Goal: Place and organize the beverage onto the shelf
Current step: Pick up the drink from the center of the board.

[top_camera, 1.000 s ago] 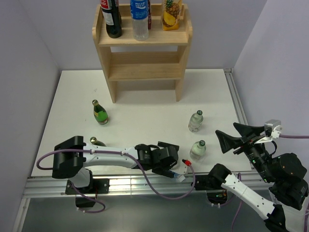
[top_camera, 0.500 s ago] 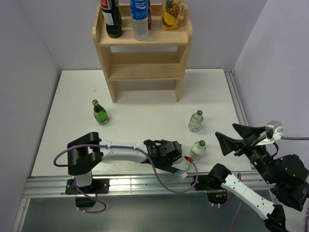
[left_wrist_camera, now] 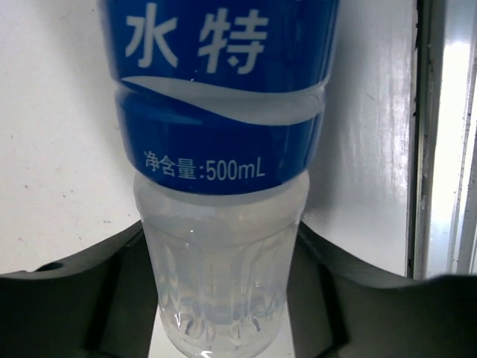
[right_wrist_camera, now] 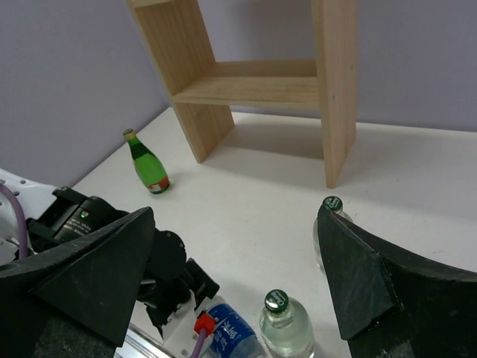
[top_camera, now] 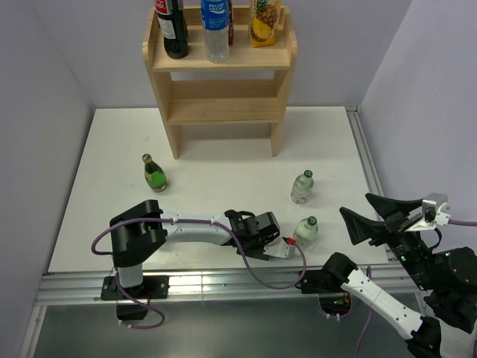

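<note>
Tabletop [top_camera: 223, 149]: water bottle [left_wrist_camera: 223, 112] pinched between left hand's [left_wrist_camera: 222, 242] fingers [left_wrist_camera: 89, 291].

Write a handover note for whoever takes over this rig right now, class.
Left claw: around the lying blue-label water bottle near the front edge of the table; grip not confirmed.
Right claw: open, empty.
Done: at least four drinks on the shelf top.
Left: that bottle, plus green bottle and two clear bottles, standing on the table.
</note>
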Tool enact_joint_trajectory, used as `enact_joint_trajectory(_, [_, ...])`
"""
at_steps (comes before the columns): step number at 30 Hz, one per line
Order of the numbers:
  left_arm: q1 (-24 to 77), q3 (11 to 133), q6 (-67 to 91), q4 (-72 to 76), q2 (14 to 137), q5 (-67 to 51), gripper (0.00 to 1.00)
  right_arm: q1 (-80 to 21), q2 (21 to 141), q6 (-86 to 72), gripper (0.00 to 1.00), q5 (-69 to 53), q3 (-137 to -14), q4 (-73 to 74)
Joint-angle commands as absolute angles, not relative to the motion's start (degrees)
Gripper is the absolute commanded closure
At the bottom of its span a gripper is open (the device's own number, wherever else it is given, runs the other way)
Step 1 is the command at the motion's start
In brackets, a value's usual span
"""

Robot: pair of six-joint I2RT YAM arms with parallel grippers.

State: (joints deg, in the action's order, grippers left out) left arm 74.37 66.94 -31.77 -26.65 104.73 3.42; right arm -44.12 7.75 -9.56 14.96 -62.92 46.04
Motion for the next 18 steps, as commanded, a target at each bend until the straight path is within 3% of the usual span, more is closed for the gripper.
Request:
enact_joint_trajectory(1, [74.27,66.89,-29.27,-28.83,103.8,0.53,0.42,-44.39,6.5,-9.76,0.04,15.2,-64.78,46.05])
enact_joint_trajectory(5, [74.79,66.88,-27.51,-29.79,104.32,1.49,0.57,-44.47,6.59,-9.67,0.04,15.12,-65.04,45.79])
enact_joint_trajectory(6, [74.97,66.8,-26.47,-29.71,104.59,3.84,0.64,-44.47,6.68,-9.67,0.04,15.2,-65.04,45.62])
enact_joint_trajectory(8, [76.02,65.92,-25.76,-29.88,104.68,5.79,0.68,-44.47,6.85,-9.67,0.04,15.12,-65.04,45.62])
enact_joint_trajectory(9, [76.37,65.48,-24.53,-29.8,104.5,6.58,0.76,-44.47,6.94,-9.67,0.04,15.2,-65.04,45.44])
enact_joint_trajectory(11, [76.73,64.34,-23.39,-30.23,103.89,7.82,0.79,-44.47,7.2,-9.67,0.04,15.12,-64.86,45.26])
enact_joint_trajectory(12, [76.82,63.99,-21.9,-30.41,102.93,8.08,0.93,-44.39,7.38,-9.67,0.04,15.29,-64.78,45.0])
enact_joint_trajectory(13, [76.82,63.2,-21.28,-31.19,102.4,8.52,1.0,-44.47,7.56,-9.67,0.04,15.38,-64.69,45.0])
enact_joint_trajectory(18, [76.82,60.12,-15.4,-32.26,95.47,10.46,1.0,-44.47,8.61,-10.46,0.04,16.78,-64.16,44.21])
